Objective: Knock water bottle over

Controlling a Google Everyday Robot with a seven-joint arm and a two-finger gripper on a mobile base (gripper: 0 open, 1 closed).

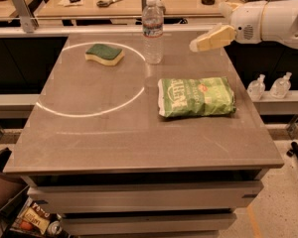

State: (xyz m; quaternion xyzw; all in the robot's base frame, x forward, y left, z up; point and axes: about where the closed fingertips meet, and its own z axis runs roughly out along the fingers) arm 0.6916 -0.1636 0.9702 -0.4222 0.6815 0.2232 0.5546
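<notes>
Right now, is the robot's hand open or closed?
Gripper: open; holds nothing, in the air beside the bottle, not touching it.

The table point(114, 138) carries a water bottle point(152, 31), sponge point(105, 54) and green bag point(196, 97); the claw point(194, 46) hovers over its right edge.

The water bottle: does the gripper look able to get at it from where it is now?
Probably yes. The gripper hangs beside the upright water bottle, with nothing between them. The green bag lies nearer the front, out of the way.
</notes>
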